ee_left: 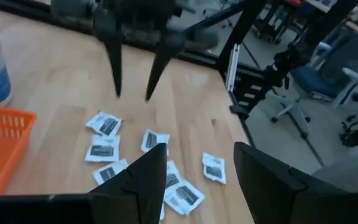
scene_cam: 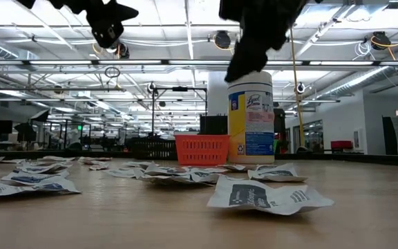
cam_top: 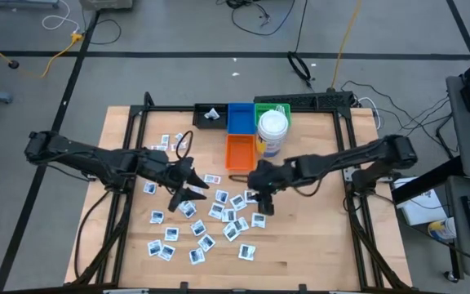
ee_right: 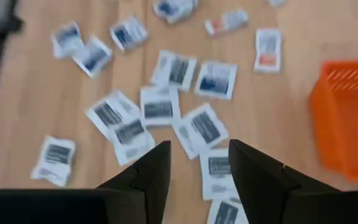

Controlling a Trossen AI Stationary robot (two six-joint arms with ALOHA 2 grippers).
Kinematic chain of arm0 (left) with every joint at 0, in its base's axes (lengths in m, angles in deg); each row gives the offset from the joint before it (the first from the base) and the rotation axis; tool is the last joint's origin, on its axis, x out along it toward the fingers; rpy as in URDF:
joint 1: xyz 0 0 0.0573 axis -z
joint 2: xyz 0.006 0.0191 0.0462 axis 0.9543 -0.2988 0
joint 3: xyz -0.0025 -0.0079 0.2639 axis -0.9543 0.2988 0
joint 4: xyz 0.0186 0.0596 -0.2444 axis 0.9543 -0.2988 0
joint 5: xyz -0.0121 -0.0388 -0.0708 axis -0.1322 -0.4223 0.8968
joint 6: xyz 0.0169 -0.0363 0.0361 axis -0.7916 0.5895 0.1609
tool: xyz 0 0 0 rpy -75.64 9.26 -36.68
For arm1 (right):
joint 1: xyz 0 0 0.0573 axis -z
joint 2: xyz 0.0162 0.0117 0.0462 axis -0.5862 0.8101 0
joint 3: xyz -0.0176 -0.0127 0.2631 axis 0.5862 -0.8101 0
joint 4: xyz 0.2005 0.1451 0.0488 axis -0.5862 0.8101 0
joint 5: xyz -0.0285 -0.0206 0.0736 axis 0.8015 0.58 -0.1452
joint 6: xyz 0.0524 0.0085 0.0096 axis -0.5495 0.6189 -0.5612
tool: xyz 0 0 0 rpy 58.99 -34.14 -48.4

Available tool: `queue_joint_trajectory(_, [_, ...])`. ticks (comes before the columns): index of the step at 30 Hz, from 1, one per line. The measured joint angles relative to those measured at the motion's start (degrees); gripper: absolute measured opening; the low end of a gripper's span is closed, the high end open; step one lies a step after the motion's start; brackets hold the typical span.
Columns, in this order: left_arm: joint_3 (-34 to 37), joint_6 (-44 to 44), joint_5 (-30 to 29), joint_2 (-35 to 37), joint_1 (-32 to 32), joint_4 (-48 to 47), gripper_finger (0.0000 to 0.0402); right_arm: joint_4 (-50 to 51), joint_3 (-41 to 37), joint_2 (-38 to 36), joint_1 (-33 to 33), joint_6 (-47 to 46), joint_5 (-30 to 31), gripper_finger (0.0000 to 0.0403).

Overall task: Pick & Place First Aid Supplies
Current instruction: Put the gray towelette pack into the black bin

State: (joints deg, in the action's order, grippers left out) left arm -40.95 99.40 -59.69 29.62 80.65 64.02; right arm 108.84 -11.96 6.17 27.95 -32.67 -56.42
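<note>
Both the left gripper (cam_top: pixel 198 184) and right gripper (cam_top: pixel 265 202) are held open and empty above the scattered packets (cam_top: pixel 219 214), nothing grabbed.

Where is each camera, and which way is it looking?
High view: above the table, looking straight down; both arms, left gripper and right gripper over the packets.
Low view: at tabletop height, looking across; both grippers hang from above.
Left wrist view: between its own open fingers, toward the right gripper.
Right wrist view: down past open fingers.
Shared: the orange basket.
</note>
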Motion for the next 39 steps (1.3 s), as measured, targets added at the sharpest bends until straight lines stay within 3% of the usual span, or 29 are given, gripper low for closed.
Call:
queue_joint_trajectory(6, [-0.02, 0.35, 1.35, -0.17, 0.34, 0.03, 0.0191, 4.89, -0.12, 5.34, -1.72, -1.09, 0.97, 0.0155])
queue_joint_trajectory(12, [-0.02, 2.08, 1.55, -0.31, 1.31, -0.51, 0.0191, 5.08, -5.50, 6.70, -1.51, -5.73, 2.20, 0.0155])
queue_joint_trajectory(20, [-0.02, 2.54, 1.63, -0.33, 2.29, -1.19, 0.0191, -3.27, -13.71, 6.62, -1.54, -7.41, 2.77, 0.0155])
queue_joint_trajectory(24, [-0.02, 3.48, 1.60, -0.33, 2.29, -1.23, 0.0191, -6.56, -16.13, 6.60, -1.57, -9.65, 6.25, 0.0153])
queue_joint_trajectory(28, [-0.02, 3.37, 1.53, -0.33, 2.29, -1.24, 0.0191, -6.41, -16.39, 6.58, -1.51, -9.08, 7.27, 0.0119])
queue_joint_trajectory(34, [-0.02, 3.18, 1.49, -0.33, 2.21, -1.20, 0.0191, -6.36, -16.41, 6.60, -1.55, -8.49, 8.55, 0.0012])
queue_joint_trajectory(39, [-0.02, 3.07, 1.47, -0.33, 2.21, -1.22, 0.0191, -6.32, -16.41, 6.60, -1.55, -8.54, 8.84, 0.0002])
